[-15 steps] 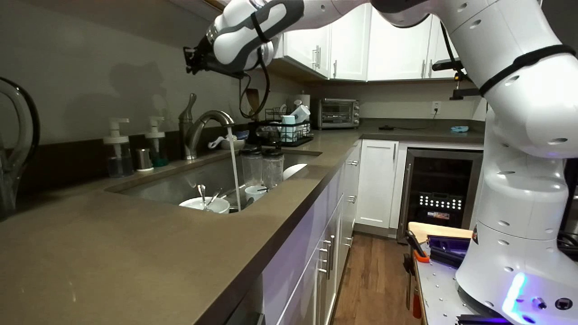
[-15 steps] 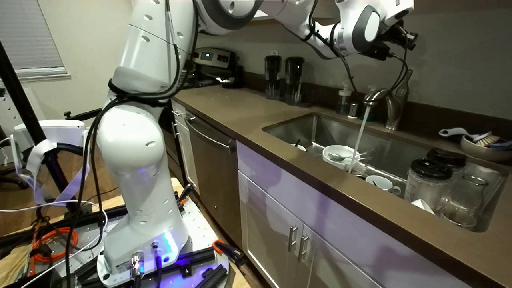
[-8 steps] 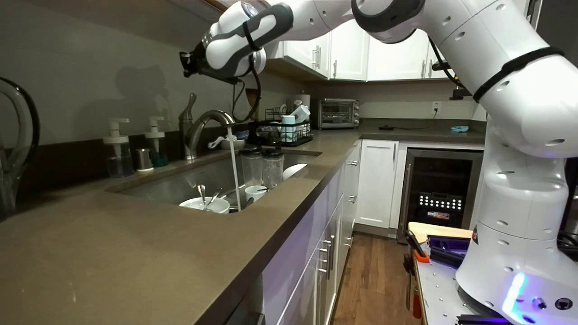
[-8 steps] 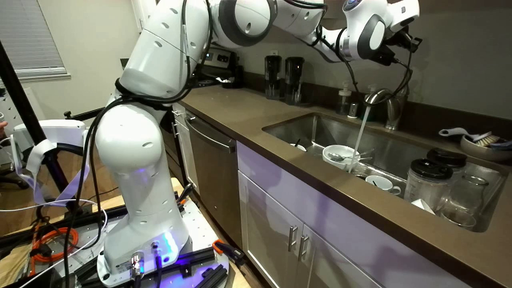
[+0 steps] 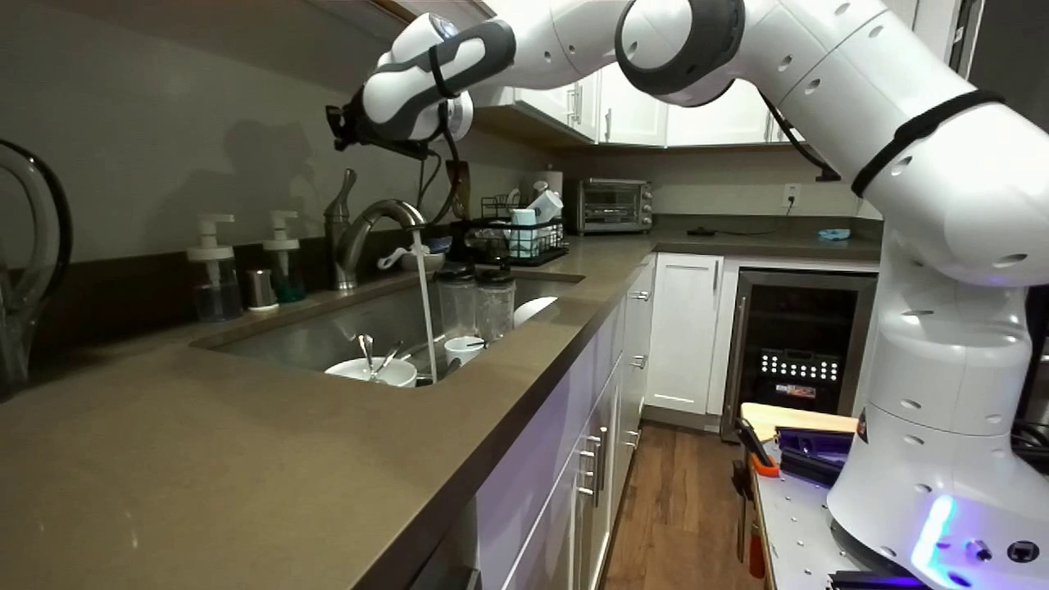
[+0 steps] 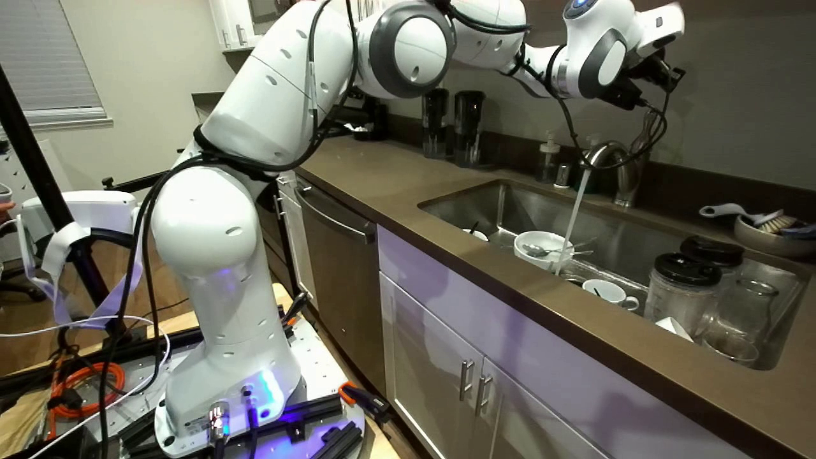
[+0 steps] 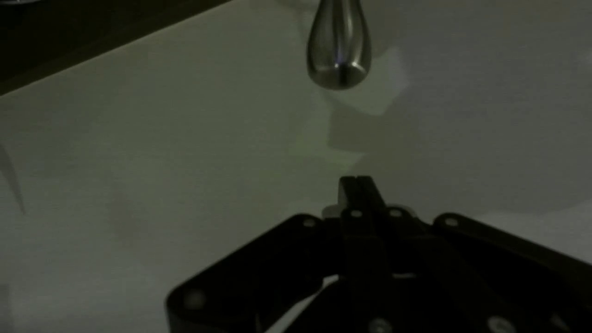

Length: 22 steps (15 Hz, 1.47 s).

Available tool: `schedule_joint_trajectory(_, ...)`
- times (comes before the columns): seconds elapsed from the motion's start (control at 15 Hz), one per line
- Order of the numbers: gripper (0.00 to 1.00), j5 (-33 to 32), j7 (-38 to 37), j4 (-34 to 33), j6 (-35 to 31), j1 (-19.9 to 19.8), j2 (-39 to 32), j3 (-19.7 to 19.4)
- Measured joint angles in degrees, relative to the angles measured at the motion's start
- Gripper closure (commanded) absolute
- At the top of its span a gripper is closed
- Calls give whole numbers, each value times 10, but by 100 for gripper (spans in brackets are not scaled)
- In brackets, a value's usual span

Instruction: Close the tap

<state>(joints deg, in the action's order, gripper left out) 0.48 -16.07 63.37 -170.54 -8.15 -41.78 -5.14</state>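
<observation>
The tap [image 5: 355, 246] is a silvery faucet with an arched spout and a slim upright lever handle [image 5: 344, 190]. It also shows in an exterior view [image 6: 628, 182], where the arm's cables partly cover it. Water runs from the spout into the sink in both exterior views. My gripper [image 5: 333, 128] is in the air above the lever handle, apart from it, near the back wall. It also shows in an exterior view [image 6: 678, 78]. In the wrist view the gripper [image 7: 356, 178] is shut with nothing between the fingertips, and the handle's rounded end [image 7: 340, 51] is ahead at the top.
The sink [image 6: 472, 194] holds a white bowl [image 6: 532, 245], a mug [image 6: 605, 291] and lidded jars [image 6: 682, 287]. Soap dispensers [image 5: 215, 270] stand beside the tap. A brush bowl [image 6: 774, 239] and a dish rack [image 5: 537, 242] are along the back. The wall [image 7: 185, 162] is close behind.
My gripper has come down a little and shifted slightly along the wall. The arm's elbow has lowered. The tap and the running water look unchanged.
</observation>
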Motion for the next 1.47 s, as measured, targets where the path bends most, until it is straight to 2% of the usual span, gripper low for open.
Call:
schedule_joint_trajectory(0.33, 96, 0, 6, -42, 56, -3, -18, -10)
schedule_joint_trajectory(0.73, 96, 0, 21, -81, 107, -10, -38, -2)
schedule_joint_trajectory(1.07, 96, 0, 25, -87, 112, -15, -52, 21)
schedule_joint_trajectory(1.47, 96, -2, 25, -88, 134, -15, -53, 20)
